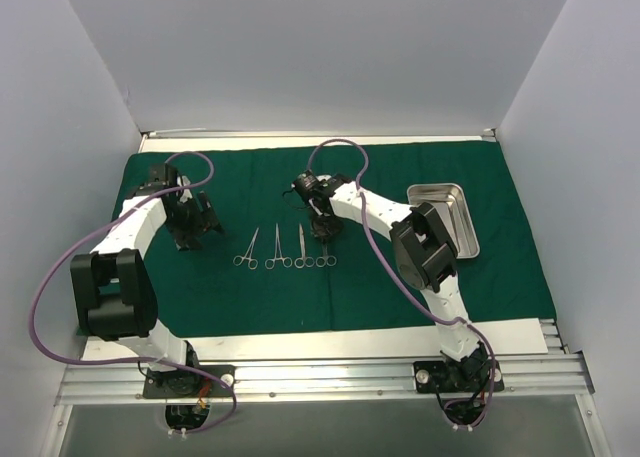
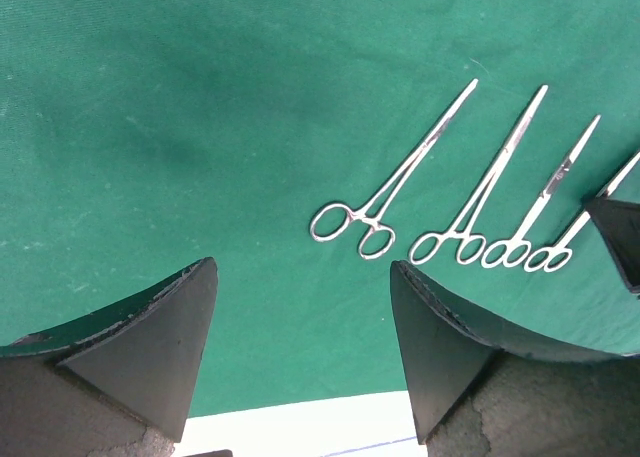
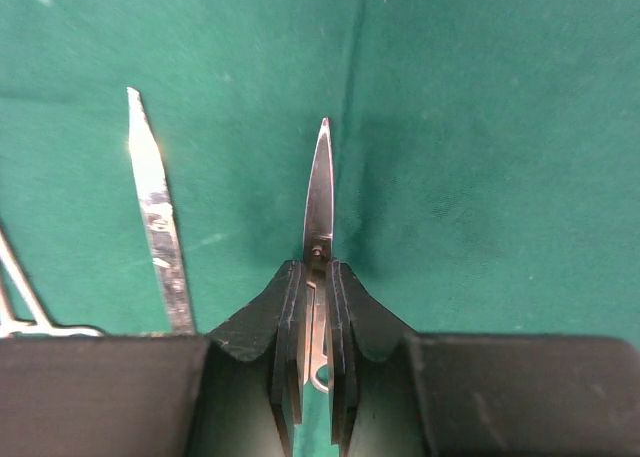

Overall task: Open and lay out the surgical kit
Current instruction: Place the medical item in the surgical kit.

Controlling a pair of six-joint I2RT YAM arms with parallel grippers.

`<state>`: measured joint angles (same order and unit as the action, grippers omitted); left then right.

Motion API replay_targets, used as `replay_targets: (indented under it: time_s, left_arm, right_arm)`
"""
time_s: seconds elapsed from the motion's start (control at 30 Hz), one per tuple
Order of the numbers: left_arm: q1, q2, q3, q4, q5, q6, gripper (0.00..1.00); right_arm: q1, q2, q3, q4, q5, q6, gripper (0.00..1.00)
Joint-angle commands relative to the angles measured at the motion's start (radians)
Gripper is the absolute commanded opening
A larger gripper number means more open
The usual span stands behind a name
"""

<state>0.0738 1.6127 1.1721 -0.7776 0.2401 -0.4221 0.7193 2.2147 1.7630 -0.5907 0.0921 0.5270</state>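
Note:
The dark green drape [image 1: 400, 277] lies spread flat over the table. Three ring-handled forceps [image 1: 277, 247] lie side by side on its middle, handles toward me; they also show in the left wrist view [image 2: 400, 177]. A pair of scissors [image 3: 319, 192] is fourth in the row, at the right end. My right gripper [image 3: 317, 267] is shut on the scissors just behind the pivot, low at the cloth [image 1: 325, 232]. My left gripper [image 2: 302, 267] is open and empty above bare drape, left of the row [image 1: 195, 232]. The steel tray [image 1: 437, 187] sits empty at the back right.
White walls close in the back and both sides. A white strip of table [image 1: 350, 342] shows in front of the drape's near edge. The right arm's elbow [image 1: 425, 247] hangs over the tray's near left part.

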Motion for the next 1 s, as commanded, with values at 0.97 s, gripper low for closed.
replay_targets:
  time_s: [0.97]
  left_arm:
    - [0.020,0.039,0.046,0.035,0.021,0.017,0.78]
  right_arm:
    - [-0.024,-0.024,0.049,-0.054,-0.031,-0.030,0.24]
